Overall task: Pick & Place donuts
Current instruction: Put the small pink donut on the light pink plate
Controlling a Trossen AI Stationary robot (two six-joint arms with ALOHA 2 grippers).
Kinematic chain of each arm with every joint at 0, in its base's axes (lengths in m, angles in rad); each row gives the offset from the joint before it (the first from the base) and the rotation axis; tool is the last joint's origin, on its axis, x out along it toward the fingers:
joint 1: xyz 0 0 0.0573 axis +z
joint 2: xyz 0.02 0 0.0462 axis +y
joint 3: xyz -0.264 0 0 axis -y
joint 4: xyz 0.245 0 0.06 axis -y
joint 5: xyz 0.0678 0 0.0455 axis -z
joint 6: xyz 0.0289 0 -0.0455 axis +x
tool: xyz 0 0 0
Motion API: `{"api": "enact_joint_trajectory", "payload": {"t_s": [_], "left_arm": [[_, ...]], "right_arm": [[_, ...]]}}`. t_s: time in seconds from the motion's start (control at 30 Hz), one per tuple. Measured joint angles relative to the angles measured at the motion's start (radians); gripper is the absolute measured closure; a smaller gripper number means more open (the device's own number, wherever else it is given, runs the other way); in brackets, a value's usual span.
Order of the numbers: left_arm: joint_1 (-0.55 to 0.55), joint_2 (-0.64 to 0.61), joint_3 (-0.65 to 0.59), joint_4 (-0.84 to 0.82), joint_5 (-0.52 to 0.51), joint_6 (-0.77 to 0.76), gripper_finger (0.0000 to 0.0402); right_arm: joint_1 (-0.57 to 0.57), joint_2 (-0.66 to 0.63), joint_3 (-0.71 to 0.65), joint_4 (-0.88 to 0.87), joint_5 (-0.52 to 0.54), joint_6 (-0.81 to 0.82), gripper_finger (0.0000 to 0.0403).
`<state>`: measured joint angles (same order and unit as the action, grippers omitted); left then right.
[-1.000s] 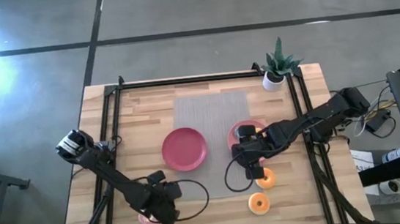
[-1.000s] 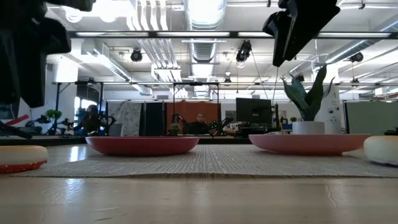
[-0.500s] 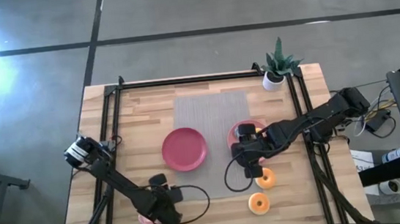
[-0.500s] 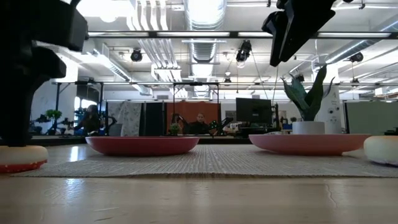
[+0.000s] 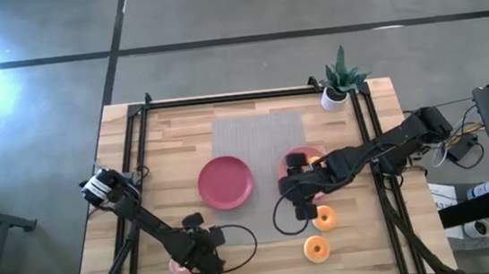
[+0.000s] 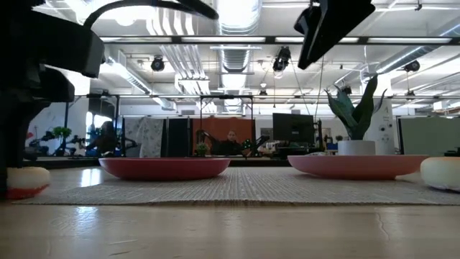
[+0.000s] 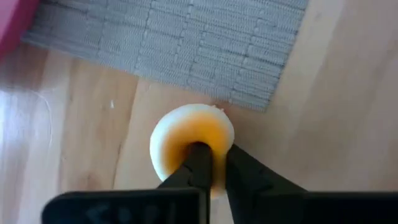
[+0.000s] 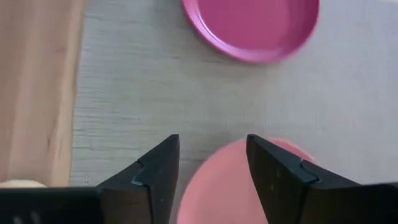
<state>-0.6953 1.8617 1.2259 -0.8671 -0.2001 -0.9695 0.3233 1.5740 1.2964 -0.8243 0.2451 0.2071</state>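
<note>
A small donut [image 7: 186, 140], a cream ring iced orange-yellow, lies flat on the wood at the table's near left, just off the grey mat's corner [image 7: 261, 93]. My left gripper [image 7: 214, 171] points down at it and is shut on it; in the low view the donut [image 6: 27, 181] rests on the table beside the dark gripper [image 6: 14, 108]. My right gripper [image 8: 211, 168] hangs open and holds nothing, above the edge of the lighter pink plate [image 8: 230, 186]. Two orange donuts [image 5: 324, 218] [image 5: 316, 249] lie near the front right. My left gripper comes from above, pointing steeply down. One finger [image 7: 199, 163] stands in the donut's hole and the other [image 7: 244, 174] outside the rim, with the ring's near wall [image 7: 217, 146] pinched between them. The donut lies flat on the table.
A dark pink plate [image 5: 225, 182] sits on the grey mat [image 5: 258, 136] at the centre, the lighter plate [image 5: 311, 155] to its right. A potted plant [image 5: 338, 83] stands at the far right corner. Black frame rails [image 5: 133, 148] run along the table's edges. Another donut [image 6: 440, 173] shows at the low view's right edge.
My left gripper has sunk onto the donut at the near left and shut on its ring. The donut stays on the table. My right gripper has tipped a little over the lighter plate and stays open.
</note>
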Motion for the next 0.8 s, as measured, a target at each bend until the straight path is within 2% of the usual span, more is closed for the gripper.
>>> {"api": "enact_joint_trajectory", "payload": {"t_s": [0.2, 0.3, 0.37, 0.47, 0.57, 0.63, 0.8], "left_arm": [[0.029, -0.168, 0.095, 0.003, 0.035, 0.029, 0.0400], [0.060, -0.263, 0.127, 0.022, -0.032, 0.033, 0.0401], [0.089, -0.326, 0.131, 0.104, -0.114, 0.063, 0.0401], [0.151, -0.389, 0.097, 0.309, -0.142, 0.135, 0.0401], [0.210, -0.406, 0.057, 0.528, -0.113, 0.225, 0.0401], [0.244, -0.406, 0.051, 0.614, -0.067, 0.269, 0.0401], [0.276, -0.393, 0.042, 0.619, 0.048, 0.278, 0.0401]], "right_arm": [[0.034, -0.009, 0.000, 0.117, -0.015, -0.231, 0.0236], [0.040, -0.009, 0.000, 0.192, -0.048, -0.313, 0.0238], [0.039, -0.009, 0.000, 0.269, -0.084, -0.340, 0.0238], [0.039, -0.009, 0.000, 0.399, -0.120, -0.375, 0.0238], [0.039, -0.012, 0.008, 0.476, -0.126, -0.426, 0.0238], [0.039, -0.012, 0.023, 0.474, -0.125, -0.454, 0.0238], [0.039, -0.013, 0.047, 0.426, -0.116, -0.441, 0.0238]]}}
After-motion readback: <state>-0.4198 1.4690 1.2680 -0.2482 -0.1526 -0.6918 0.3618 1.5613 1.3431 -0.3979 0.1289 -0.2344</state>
